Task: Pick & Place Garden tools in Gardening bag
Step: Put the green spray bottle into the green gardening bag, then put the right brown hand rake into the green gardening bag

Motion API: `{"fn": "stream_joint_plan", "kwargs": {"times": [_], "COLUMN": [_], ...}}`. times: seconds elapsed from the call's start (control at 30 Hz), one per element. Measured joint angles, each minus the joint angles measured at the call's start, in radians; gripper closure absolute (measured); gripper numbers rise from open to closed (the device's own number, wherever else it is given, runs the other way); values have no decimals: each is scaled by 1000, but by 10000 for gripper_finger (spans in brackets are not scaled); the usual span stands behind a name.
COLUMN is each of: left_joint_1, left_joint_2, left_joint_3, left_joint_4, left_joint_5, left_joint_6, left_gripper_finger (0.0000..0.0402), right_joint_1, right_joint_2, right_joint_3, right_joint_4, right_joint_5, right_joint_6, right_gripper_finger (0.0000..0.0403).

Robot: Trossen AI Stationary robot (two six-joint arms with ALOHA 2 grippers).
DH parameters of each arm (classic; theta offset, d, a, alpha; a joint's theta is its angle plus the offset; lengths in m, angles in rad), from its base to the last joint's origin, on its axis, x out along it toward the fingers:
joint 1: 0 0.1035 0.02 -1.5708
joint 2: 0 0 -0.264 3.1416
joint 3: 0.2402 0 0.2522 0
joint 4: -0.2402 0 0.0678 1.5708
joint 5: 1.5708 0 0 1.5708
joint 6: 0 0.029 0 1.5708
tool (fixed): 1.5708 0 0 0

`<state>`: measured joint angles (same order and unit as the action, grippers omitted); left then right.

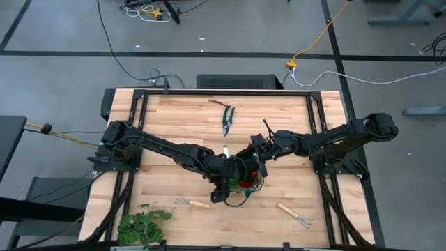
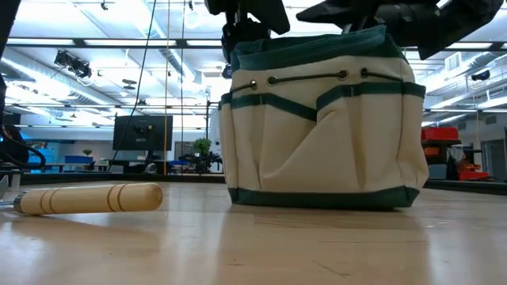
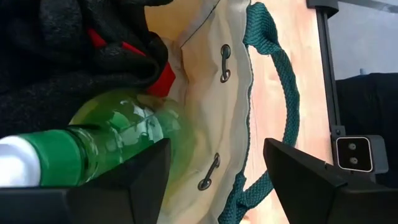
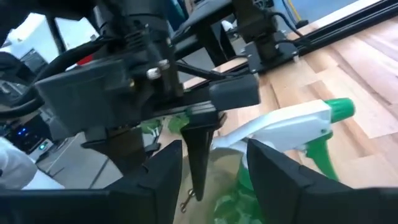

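Observation:
The gardening bag [image 1: 245, 180] stands upright on its base at the table's middle, cream with green trim [image 2: 325, 127]. The green spray bottle [image 3: 118, 137] lies inside it against the cream wall, beside the red gloves [image 3: 163, 78]. Its white trigger head [image 4: 280, 127] shows at the bag's mouth. My left gripper [image 3: 221, 180] hangs open over the bag's mouth, slanting down, with the bag's wall [image 3: 211, 93] beyond the gap. My right gripper [image 4: 214, 180] stands open at the bag's far right side [image 1: 256, 150], nearly level, facing the left gripper.
The pruning shears [image 1: 228, 120] lie toward the far edge. One wooden-handled hand rake [image 1: 191, 202] lies near left of the bag, its handle [image 2: 91, 198] flat on the table. Another rake [image 1: 296, 215] lies near right. A leafy plant bunch [image 1: 143, 223] sits at the near left corner.

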<state>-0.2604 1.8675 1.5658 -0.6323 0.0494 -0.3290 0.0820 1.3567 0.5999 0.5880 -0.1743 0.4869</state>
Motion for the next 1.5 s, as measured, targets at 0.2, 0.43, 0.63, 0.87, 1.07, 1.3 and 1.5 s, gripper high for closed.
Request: {"fn": "stream_joint_plan", "kwargs": {"times": [0.2, 0.43, 0.63, 0.87, 1.07, 1.3, 1.5], "left_joint_1": [0, -1, -6, -4, -4, -4, -5], "left_joint_2": [-6, -73, -139, -181, -182, -181, -181], "left_joint_3": [0, 33, 99, 100, 96, 96, 96], "left_joint_4": [1, 4, -83, -272, -357, -351, -337], "left_joint_5": [-18, -50, -196, -491, -566, -573, -573], "left_joint_6": [0, 26, 83, 69, 45, 51, 37], "left_gripper_finger": [149, 152, 152, 152, 152, 152, 152], "right_joint_1": [-11, -12, -6, 85, 232, 341, 346], "right_joint_2": [0, -25, -145, -302, -342, -342, -352], "right_joint_3": [0, 0, 0, 1, 1, 20, 202], "right_joint_4": [-5, -45, -297, -685, -836, -899, -1038], "right_joint_5": [44, 24, 24, 16, -2, -40, -13], "right_joint_6": [-5, 2, 40, 195, 391, 552, 460], "right_gripper_finger": [221, 221, 221, 221, 221, 221, 235]}}
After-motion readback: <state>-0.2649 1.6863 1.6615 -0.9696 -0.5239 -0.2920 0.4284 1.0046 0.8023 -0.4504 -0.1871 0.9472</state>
